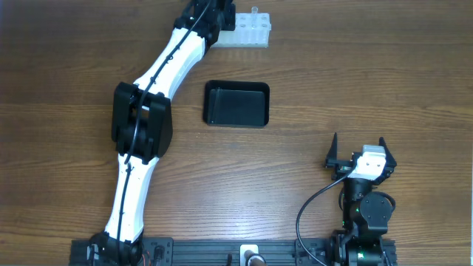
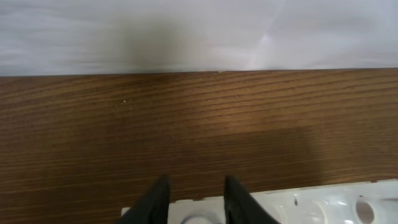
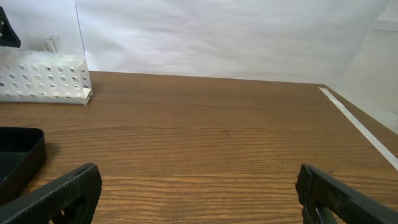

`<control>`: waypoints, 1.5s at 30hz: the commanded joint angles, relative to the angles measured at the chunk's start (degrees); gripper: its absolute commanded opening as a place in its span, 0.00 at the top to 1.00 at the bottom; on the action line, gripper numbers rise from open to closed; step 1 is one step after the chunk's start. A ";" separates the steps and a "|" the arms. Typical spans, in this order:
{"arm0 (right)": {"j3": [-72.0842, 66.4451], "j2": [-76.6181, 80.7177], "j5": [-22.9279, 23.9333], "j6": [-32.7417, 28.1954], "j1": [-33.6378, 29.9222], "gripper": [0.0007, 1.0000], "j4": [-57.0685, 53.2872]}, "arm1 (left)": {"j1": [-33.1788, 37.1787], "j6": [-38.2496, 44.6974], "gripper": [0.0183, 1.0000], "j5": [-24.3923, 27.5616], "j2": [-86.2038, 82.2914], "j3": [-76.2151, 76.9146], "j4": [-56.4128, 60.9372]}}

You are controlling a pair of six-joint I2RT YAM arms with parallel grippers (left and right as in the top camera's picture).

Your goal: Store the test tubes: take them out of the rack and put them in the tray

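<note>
The white test tube rack point(image 1: 248, 34) stands at the far edge of the table, with one clear tube point(image 1: 255, 11) upright at its back right. From the right wrist view, the rack point(image 3: 43, 81) and that tube point(image 3: 53, 43) are far off. My left gripper point(image 2: 196, 190) hangs over the left end of the rack point(image 2: 323, 202), its fingers a little apart with rack and wood visible between them. The black tray point(image 1: 236, 103) lies empty in mid-table, its corner point(image 3: 18, 155) near my right gripper point(image 3: 199, 186). My right gripper point(image 1: 358, 144) rests wide open near its base.
The left arm point(image 1: 148, 111) stretches diagonally across the table's left half to the rack. A white wall runs behind the table's far edge point(image 2: 199, 71). A pale tape strip point(image 3: 360, 130) runs along the table's right side.
</note>
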 commanded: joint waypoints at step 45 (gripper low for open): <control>-0.31 -0.42 -0.33 0.15 0.31 0.01 -0.24 | -1.79 1.95 0.98 -4.44 -12.48 4.02 -3.76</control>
